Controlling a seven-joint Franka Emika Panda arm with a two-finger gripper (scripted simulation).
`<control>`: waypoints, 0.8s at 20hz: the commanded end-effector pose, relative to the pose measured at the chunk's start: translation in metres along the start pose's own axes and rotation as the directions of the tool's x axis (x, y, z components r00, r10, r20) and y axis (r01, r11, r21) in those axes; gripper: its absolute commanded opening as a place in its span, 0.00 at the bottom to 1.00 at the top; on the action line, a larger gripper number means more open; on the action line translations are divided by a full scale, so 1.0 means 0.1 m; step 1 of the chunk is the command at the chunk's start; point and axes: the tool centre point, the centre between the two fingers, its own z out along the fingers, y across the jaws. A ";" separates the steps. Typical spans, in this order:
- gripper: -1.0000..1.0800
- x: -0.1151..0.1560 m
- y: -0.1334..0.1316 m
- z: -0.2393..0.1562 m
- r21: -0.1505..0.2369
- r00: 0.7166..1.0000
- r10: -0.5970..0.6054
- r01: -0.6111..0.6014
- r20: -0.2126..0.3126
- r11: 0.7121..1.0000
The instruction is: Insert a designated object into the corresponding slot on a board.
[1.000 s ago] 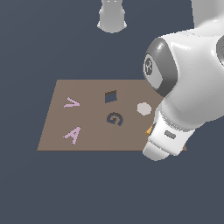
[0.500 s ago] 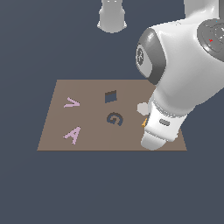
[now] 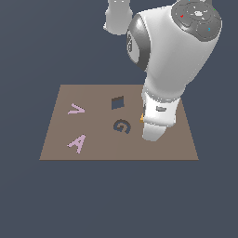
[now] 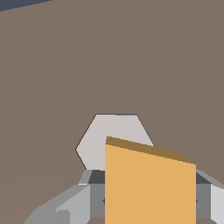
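block is in my hand, orange and flat, pinched between the two fingers and held above the brown board, over the grey hexagon. i judge the risk is a corner catching the rim of the dark square slot, well apart from here, if i arrive twisted. readable letters on the board: pink v, pink a, dark g cutout.

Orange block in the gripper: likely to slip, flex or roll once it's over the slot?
The orange block shows flat faces and sharp straight edges, so probably rigid and won't roll. It sits between the gripper fingers, which bear on flat faces, so slip looks unlikely. It looks thin, so probably light.
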 end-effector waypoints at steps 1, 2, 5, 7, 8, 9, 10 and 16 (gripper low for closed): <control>0.00 -0.15 -0.11 -0.01 -0.001 0.998 -0.069 0.069 0.000 0.998; 0.00 -0.21 -0.15 -0.01 -0.001 0.995 -0.095 0.095 0.000 0.995; 0.00 -0.39 -0.25 -0.02 -0.001 0.985 -0.172 0.172 0.000 0.985; 0.00 -0.51 -0.30 -0.02 -0.001 0.975 -0.220 0.220 0.000 0.975; 0.00 -0.57 -0.33 -0.02 -0.001 0.970 -0.243 0.243 0.000 0.970; 0.00 -0.62 -0.35 -0.02 -0.001 0.964 -0.265 0.265 0.000 0.964; 0.00 -0.68 -0.37 -0.03 -0.001 0.958 -0.285 0.285 0.000 0.958; 0.00 -0.95 -0.44 -0.03 -0.001 0.923 -0.384 0.384 0.001 0.923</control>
